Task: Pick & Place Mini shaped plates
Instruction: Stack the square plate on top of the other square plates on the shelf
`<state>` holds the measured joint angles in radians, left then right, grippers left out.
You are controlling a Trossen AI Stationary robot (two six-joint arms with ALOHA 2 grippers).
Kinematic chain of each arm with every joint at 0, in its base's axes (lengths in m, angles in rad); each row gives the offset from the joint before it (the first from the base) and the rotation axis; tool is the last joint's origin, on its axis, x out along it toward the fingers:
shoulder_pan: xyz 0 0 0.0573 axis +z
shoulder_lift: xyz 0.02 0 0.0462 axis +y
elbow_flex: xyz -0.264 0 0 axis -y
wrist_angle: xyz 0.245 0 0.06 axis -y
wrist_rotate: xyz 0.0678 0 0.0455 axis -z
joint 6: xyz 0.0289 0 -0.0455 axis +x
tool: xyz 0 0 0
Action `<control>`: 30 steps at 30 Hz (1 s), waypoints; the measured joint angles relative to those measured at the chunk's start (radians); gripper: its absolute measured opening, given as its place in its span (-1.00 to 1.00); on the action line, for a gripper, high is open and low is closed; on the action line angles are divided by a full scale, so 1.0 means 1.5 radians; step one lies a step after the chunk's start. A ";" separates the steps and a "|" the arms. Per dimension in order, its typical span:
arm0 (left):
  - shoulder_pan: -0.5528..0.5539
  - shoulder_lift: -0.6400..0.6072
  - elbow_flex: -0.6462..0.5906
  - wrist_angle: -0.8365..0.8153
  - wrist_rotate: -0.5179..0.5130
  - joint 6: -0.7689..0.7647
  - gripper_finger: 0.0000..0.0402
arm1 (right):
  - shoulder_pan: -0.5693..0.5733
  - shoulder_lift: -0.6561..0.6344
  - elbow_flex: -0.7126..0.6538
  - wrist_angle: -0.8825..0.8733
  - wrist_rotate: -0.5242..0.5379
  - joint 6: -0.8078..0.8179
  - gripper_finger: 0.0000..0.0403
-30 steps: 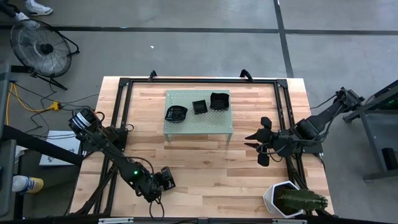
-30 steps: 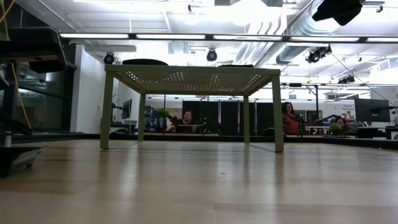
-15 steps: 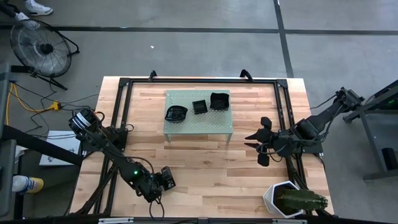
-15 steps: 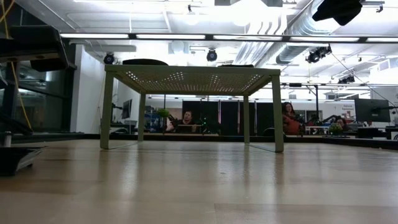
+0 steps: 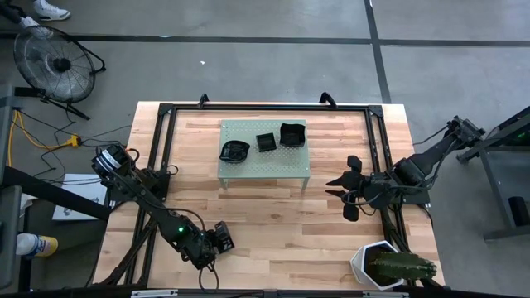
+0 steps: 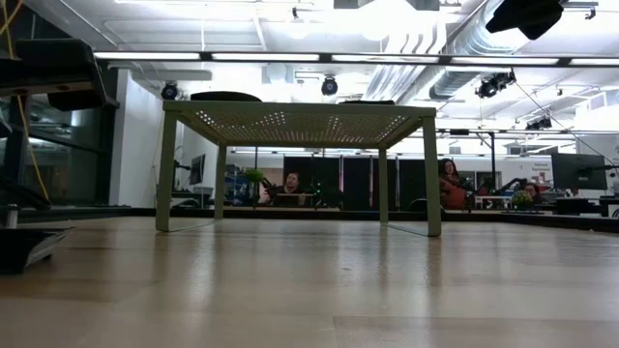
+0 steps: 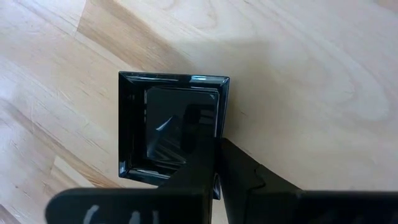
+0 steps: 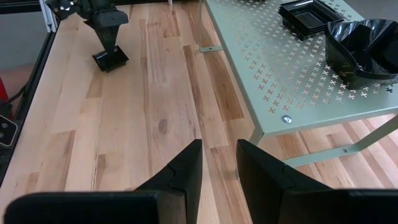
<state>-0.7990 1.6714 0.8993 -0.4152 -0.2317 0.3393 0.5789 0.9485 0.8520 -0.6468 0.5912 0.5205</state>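
My left gripper (image 5: 222, 236) is near the table's near edge, left of the middle. It is shut on a small square glossy black plate (image 7: 168, 124), which also shows in the right wrist view (image 8: 111, 60). Three more black plates (image 5: 234, 151) (image 5: 265, 142) (image 5: 291, 134) rest on top of a pale green perforated stand (image 5: 263, 165) at the table's far middle. My right gripper (image 5: 334, 188) hovers to the right of the stand. It is empty, with a narrow gap between its fingers (image 8: 219, 155). My left gripper pinches one side rim of the square plate (image 7: 222, 121), near a corner. One finger (image 7: 198, 149) is inside the dish and the other (image 7: 245, 171) is outside it. The fingers come from above, pointing down. The plate sits about level at the tabletop; I cannot tell whether it rests on the wood.
A white hexagonal pot with a cactus (image 5: 385, 265) stands at the near right corner. A black frame (image 5: 157, 141) runs along the table's sides and far edge. Bare wood lies between the stand and the near edge (image 5: 281, 232).
In the low view the black plate under my left gripper has stayed at about the same height. The right arm has kept still.
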 joint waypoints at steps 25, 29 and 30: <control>0.000 0.000 0.010 -0.003 -0.012 0.003 -0.99 | 0.000 0.000 0.000 0.000 0.000 0.005 -0.53; 0.000 0.000 0.023 -0.005 -0.017 0.021 -0.99 | 0.000 0.000 0.000 0.000 0.000 0.004 -0.53; 0.000 0.000 0.027 -0.008 -0.017 0.021 -0.99 | 0.000 0.000 0.000 0.000 0.000 0.004 -0.53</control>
<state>-0.7986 1.6711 0.9394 -0.4275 -0.2573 0.3710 0.5789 0.9489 0.8520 -0.6468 0.5915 0.5266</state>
